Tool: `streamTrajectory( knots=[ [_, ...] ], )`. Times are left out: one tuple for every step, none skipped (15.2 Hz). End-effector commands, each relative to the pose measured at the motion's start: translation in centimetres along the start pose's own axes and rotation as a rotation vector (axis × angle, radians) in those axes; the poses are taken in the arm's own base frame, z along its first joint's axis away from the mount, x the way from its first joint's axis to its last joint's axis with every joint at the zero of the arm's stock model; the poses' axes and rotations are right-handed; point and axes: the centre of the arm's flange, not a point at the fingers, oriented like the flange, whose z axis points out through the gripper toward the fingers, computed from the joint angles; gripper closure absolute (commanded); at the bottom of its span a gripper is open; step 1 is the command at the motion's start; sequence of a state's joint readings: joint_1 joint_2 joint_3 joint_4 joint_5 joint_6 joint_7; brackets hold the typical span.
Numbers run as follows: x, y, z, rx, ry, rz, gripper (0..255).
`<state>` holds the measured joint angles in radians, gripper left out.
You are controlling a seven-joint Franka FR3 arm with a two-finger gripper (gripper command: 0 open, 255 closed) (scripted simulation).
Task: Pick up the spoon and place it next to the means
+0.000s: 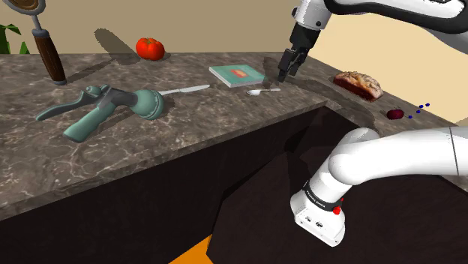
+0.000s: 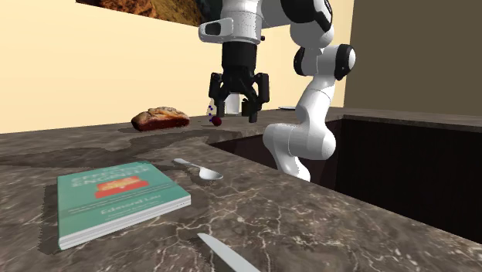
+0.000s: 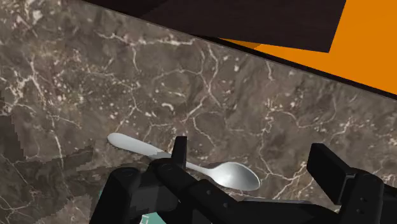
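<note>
A small silver spoon point(image 1: 262, 91) lies flat on the dark marbled counter point(image 1: 187, 142), just beside the teal book point(image 1: 236, 73). In the second exterior view the spoon point(image 2: 197, 170) lies between the book point(image 2: 116, 199) and the counter's edge. My black gripper point(image 1: 288, 69) hangs open above the spoon, clear of it. The wrist view looks down on the spoon point(image 3: 197, 164), whose bowl lies between my spread fingers point(image 3: 331, 168). A brown piece of meat point(image 1: 358, 84) rests further along the counter, also seen behind the gripper point(image 2: 235, 116) as a brown lump point(image 2: 160, 118).
A table knife point(image 1: 184, 89), a teal hose spray nozzle, a tomato point(image 1: 150, 48) and a wooden-handled utensil point(image 1: 46, 46) lie on the counter. A small dark red thing point(image 1: 395, 114) sits past the meat. The counter edge drops to dark cabinets point(image 1: 247, 180).
</note>
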<state>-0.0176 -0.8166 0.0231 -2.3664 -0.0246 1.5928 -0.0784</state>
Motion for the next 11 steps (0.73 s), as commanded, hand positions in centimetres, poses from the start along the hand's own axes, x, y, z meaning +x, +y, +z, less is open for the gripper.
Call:
streamTrajectory(
  knots=[
    [0.0,0.0,0.0,0.000,0.000,0.000,0],
    [0.9,-0.3,0.7,-0.002,0.011,0.029,0],
    [1.8,-0.6,1.4,-0.004,0.022,0.058,0],
    [2.8,-0.9,2.1,-0.006,0.033,0.086,0],
    [3.7,-1.2,2.8,-0.008,0.044,0.115,0],
    [4.7,-1.4,3.4,-0.010,0.055,0.144,0],
    [5.7,-1.6,4.1,-0.012,0.066,0.173,0],
    [6.7,-1.7,4.7,-0.014,0.077,0.202,0],
    [7.7,-1.8,5.3,-0.015,0.088,0.231,0],
    [8.7,-1.9,6.0,-0.017,0.099,0.259,0],
    [9.3,-2.0,6.3,-0.018,0.105,0.275,0]
  ],
)
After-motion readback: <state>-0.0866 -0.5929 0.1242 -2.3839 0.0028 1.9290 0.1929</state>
